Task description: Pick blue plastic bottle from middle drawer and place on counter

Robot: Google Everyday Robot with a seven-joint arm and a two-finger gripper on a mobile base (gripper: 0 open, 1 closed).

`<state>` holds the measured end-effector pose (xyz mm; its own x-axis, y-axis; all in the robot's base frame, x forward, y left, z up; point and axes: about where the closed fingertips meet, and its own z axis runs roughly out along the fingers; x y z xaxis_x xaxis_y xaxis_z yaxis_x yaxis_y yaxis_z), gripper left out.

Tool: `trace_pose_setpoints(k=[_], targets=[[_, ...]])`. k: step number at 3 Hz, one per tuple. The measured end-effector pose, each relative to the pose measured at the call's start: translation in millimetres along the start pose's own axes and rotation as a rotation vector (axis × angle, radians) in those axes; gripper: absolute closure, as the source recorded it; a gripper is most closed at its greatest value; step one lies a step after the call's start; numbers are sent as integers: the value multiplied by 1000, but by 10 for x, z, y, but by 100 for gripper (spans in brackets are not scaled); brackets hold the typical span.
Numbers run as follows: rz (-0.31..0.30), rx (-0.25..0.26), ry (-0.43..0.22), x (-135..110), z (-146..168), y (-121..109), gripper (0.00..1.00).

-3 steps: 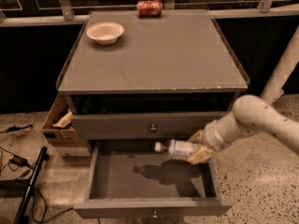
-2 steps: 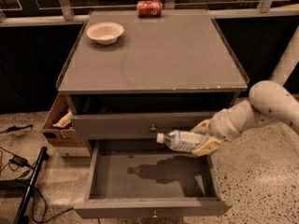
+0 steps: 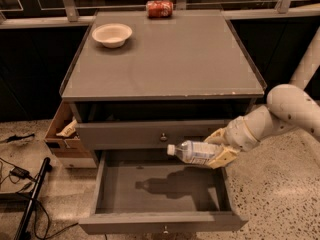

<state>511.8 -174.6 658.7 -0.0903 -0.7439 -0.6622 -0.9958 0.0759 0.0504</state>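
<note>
We see the gripper (image 3: 218, 148) just right of the middle of the frame. It is on the end of a thick white arm (image 3: 287, 109) that comes in from the right edge. Its two tan fingers (image 3: 223, 157) are closed around the blue plastic bottle (image 3: 194, 152), one above it and one below.

The bottle lies on its side in the air, with its white cap pointing left. It touches nothing but the fingers. It hangs over the right part of the middle drawer (image 3: 120, 194), which is pulled out wide in the lower part of the frame. The bottle's dark shadow (image 3: 165, 186) falls on the drawer's grey floor. Just behind the bottle is the shut upper drawer (image 3: 125, 134) with a small round knob (image 3: 163, 137).

The counter (image 3: 165, 59) fills the upper middle of the frame. A white bowl (image 3: 112, 34) sits on it at the upper left. A red can (image 3: 159, 9) lies on its side at the back edge.

At the left, beside the cabinet, stands what looks like a cardboard box (image 3: 60, 139).
</note>
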Motion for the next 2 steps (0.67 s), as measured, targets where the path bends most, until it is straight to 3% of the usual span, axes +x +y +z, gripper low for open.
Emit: trace_pose_setpoints(k=[1, 2], targets=[[-15, 35, 15, -283, -238, 92, 100], [-53, 95, 48, -771, -645, 123, 100]])
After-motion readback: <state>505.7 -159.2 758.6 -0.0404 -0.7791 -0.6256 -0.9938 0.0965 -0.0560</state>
